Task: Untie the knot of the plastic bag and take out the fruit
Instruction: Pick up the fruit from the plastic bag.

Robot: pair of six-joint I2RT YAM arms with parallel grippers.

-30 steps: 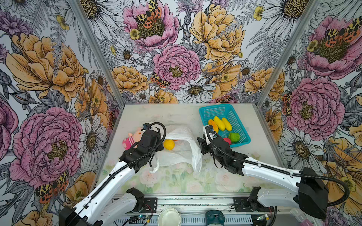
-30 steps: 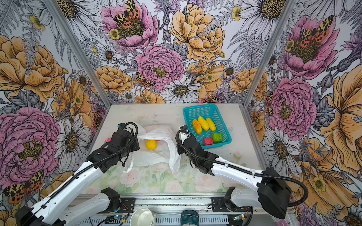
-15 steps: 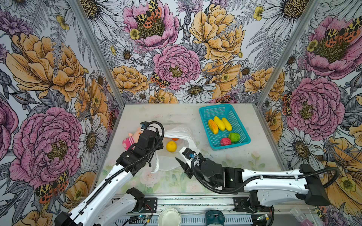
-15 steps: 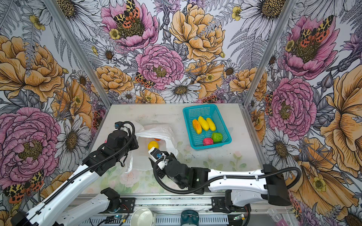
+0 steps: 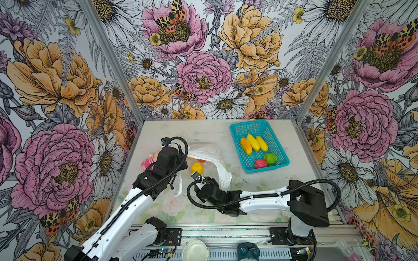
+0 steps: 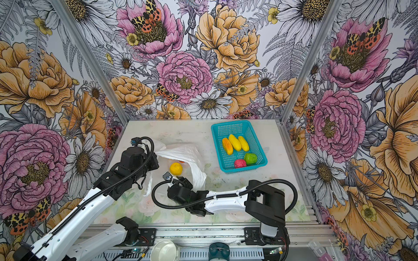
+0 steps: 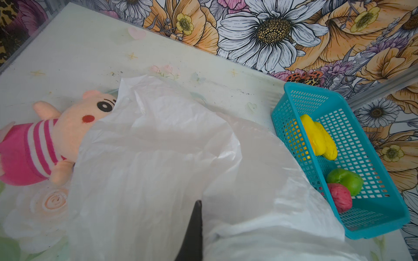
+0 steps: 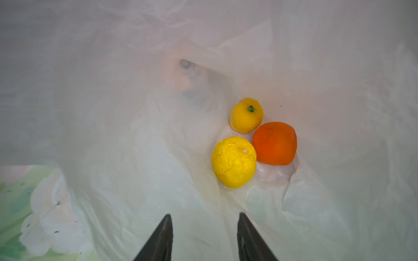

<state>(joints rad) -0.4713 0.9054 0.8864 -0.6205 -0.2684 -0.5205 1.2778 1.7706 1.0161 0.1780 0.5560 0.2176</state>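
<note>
The plastic bag (image 5: 211, 156) lies crumpled at the table's left middle with its mouth gaping toward the front; no knot shows. My left gripper (image 7: 199, 217) is shut on the bag's upper film (image 7: 158, 158) and holds it lifted. Inside lie a round yellow fruit (image 8: 234, 161), an orange fruit (image 8: 274, 143) and a smaller yellow fruit (image 8: 246, 115); the round yellow one (image 5: 197, 167) shows in both top views (image 6: 176, 168). My right gripper (image 8: 204, 217) stands open and empty at the bag's mouth, a short way from the round yellow fruit.
A teal basket (image 5: 248, 127) at the back right holds three elongated yellow and orange fruits (image 5: 253, 143), a green one (image 5: 270, 158) and a red one (image 5: 260, 163). A pink-striped plush doll (image 7: 45, 144) lies against the bag's left side. Flowered walls enclose three sides.
My right arm swung from beside the basket round to the front and now points into the bag's mouth. The left gripper kept its hold on the bag.
</note>
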